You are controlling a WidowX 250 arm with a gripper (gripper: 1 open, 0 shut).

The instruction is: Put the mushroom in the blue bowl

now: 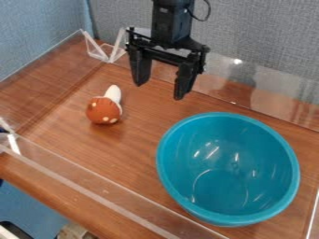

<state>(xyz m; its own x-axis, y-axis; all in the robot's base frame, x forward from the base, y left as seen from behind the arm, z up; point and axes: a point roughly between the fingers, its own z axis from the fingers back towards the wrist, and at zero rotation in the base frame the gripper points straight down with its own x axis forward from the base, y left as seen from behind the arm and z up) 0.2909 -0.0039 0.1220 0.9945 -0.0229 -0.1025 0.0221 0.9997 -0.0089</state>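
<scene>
Mushroom (106,107) below open jaws (163,82)

Arm (173,21): finished in black, dark throughout
Gripper (163,78): built in black, with two blocky dark fingers (186,82) fitted
Cable: thin and dark, looped beside the arm

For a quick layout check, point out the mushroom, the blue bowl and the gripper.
Mushroom (104,111): camera view, cap.
Blue bowl (229,170): camera view, inside.
Gripper (162,82): camera view, between fingertips.
</scene>
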